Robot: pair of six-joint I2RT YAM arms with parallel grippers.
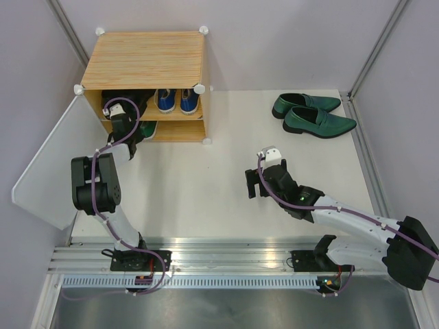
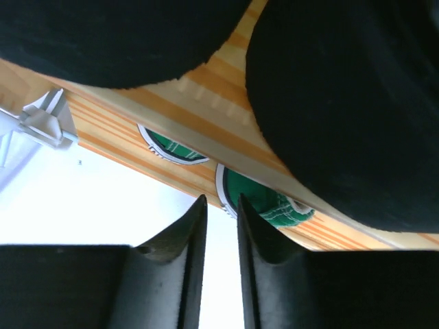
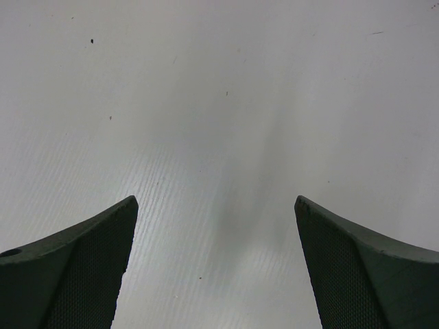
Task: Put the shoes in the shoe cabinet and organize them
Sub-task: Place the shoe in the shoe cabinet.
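Jaws of the left gripper (image 2: 219,202) were seen slightly parted by the black ankle boots (image 2: 343,103); the right gripper (image 3: 216,202) was spread wide.

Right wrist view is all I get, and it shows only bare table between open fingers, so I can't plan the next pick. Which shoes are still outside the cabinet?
Observer: Only the dark-green loafers, side by side on the table, off to the right of the shoe cabinet.
Operator: What's on the shelves?
Observer: Blue sneakers and black boots on the upper, green sneakers on the lower.
Operator: And the left arm?
Observer: Left gripper is at the cabinet's left opening, fingers slightly apart, holding nothing.
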